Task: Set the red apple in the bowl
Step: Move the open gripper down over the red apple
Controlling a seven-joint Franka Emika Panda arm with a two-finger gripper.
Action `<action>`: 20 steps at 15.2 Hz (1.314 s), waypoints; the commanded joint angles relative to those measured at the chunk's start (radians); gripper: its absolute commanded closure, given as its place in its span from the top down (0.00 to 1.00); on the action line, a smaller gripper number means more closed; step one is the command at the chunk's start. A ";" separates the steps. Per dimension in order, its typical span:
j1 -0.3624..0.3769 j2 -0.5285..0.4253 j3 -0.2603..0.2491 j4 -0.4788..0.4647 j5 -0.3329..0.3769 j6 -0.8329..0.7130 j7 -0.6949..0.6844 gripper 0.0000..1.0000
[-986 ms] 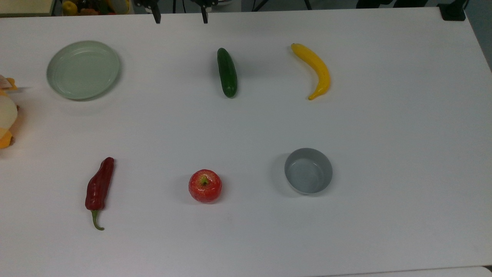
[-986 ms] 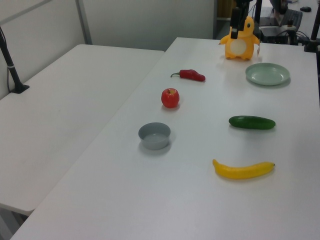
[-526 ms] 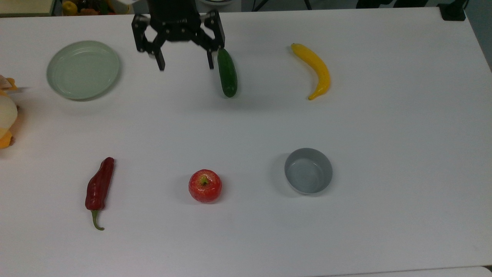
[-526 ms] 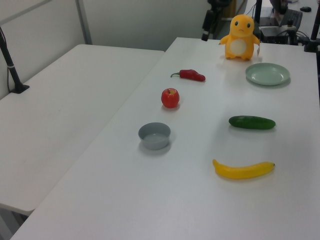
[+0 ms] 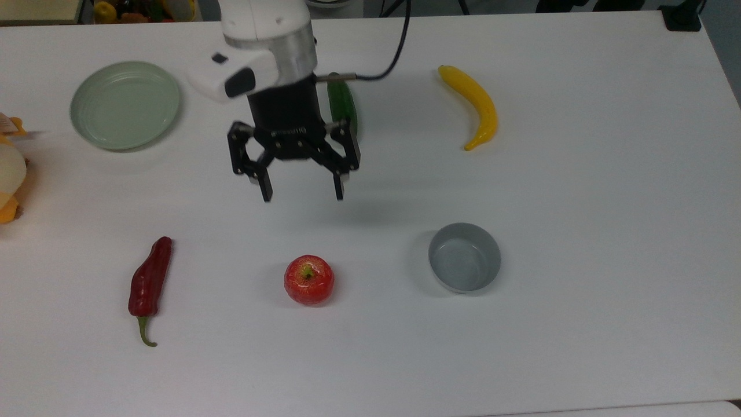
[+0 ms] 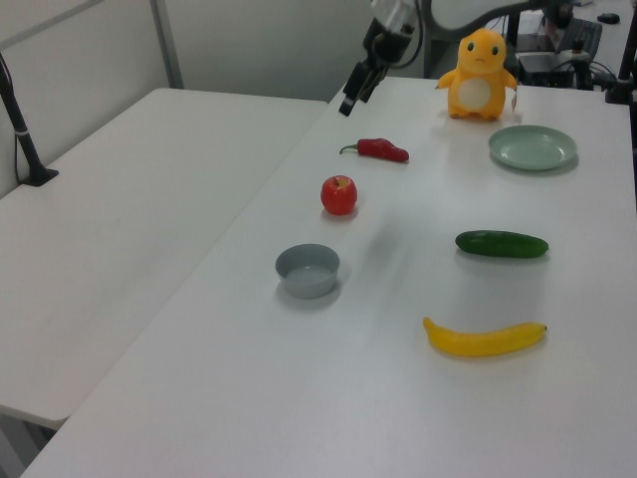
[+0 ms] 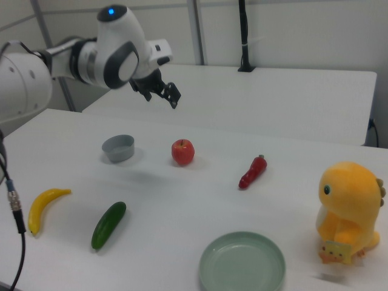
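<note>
With the hand [image 5: 301, 193] spread wide, empty, high above the desk [image 5: 579, 174], it should centre over the red apple [image 5: 309, 280], beside the bowl [image 5: 465, 257], before descending.

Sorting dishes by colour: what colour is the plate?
Pale green plate, clearest in the top view.

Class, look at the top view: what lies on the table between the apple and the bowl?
Nothing. In the top view the stretch of white table between the apple and the bowl is bare.
</note>
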 commanded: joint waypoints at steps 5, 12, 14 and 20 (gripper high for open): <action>0.035 0.143 -0.006 0.016 -0.074 0.202 0.018 1.00; 0.035 0.218 -0.012 0.010 -0.159 0.271 0.021 1.00; 0.033 0.222 -0.012 -0.009 -0.183 0.291 0.021 1.00; 0.032 0.241 -0.012 -0.032 -0.225 0.339 0.029 1.00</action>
